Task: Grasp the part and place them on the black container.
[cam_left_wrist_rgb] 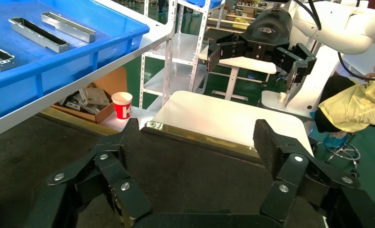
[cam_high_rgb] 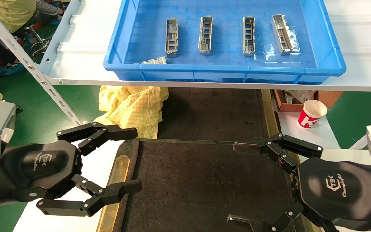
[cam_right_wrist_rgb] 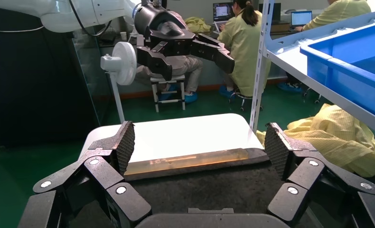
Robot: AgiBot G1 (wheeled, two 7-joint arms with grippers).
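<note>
Big white desk [cam_high_rgb: 85,69] up top, carrying the blue bin [cam_high_rgb: 224,69] with its near wall facing us. Below it, the black container [cam_high_rgb: 204,187] spreads flat across the lower desk, brass strip along its left side, its near end cut off by the frame edge. Nothing lies on the black surface that shows.

Left hand [cam_high_rgb: 126,159] hovers over the container's left edge, fingers spread wide, nothing between them. Right hand [cam_high_rgb: 237,183] hangs over the container's right side, also spread wide and empty; its lower finger is partly cut off at the frame bottom.

A yellow cloth [cam_high_rgb: 130,108] is bunched under the upper desk, just behind the container's far left corner. A red and white paper cup [cam_high_rgb: 311,113] stands to the right, beside a brown cardboard box [cam_high_rgb: 285,103] whose contents are hard to make out.

In the bin: 4 parts in a row, part [cam_high_rgb: 171,37], then part [cam_high_rgb: 205,34], part [cam_high_rgb: 248,36], and part [cam_high_rgb: 282,33] lying tilted. A 5th part [cam_high_rgb: 155,61] sits against the near wall, mostly hidden by the rim.
</note>
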